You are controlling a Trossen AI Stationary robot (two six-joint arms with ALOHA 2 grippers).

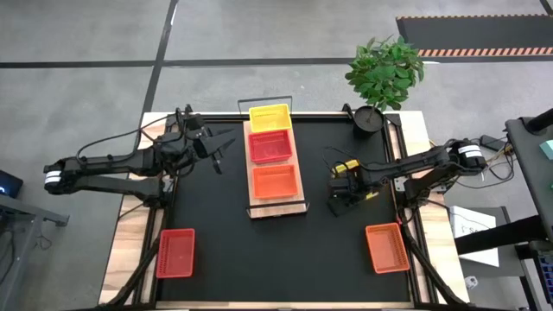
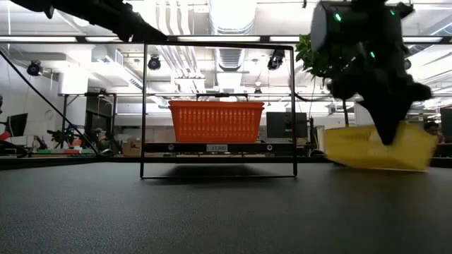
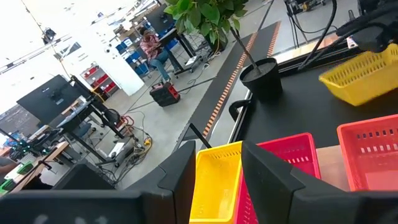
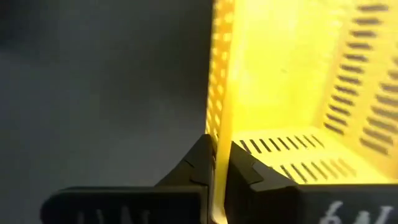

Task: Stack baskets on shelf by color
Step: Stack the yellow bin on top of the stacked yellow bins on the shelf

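Baskets: my right gripper [image 4: 216, 163] is pinched on the thin side wall of a yellow slotted plastic mesh basket [image 4: 292, 99], one finger inside, one outside. In the low view that basket [image 2: 378, 147] hangs tilted, one end lifted, right of the shelf. From above it is mostly hidden under my right gripper [image 1: 339, 192], over the black mat [image 1: 216, 250] between the shelf and the table's right edge.

Handling, my judgement: light, thin-walled, somewhat flexible, smooth plastic. A one-wall pinch lets it swing and tilt, so a mid-wall hold and slow moves suit it best. Little risk of breakage; slipping or twisting is the concern.

Outward: the long light-wood shelf [image 1: 304, 206] carries three rectangular mesh baskets in a row, yellow basket [image 1: 270, 117] at the far end, red basket [image 1: 270, 146] in the middle, orange basket [image 1: 276, 181] nearest. Yellow spot is the likely target.

My left gripper [image 1: 223, 142] hovers beside the shelf's far end, fingers spread, holding nothing.

Loose on the mat: one red basket on the mat [image 1: 175, 252] near left, one orange basket on the mat [image 1: 386, 247] near right.
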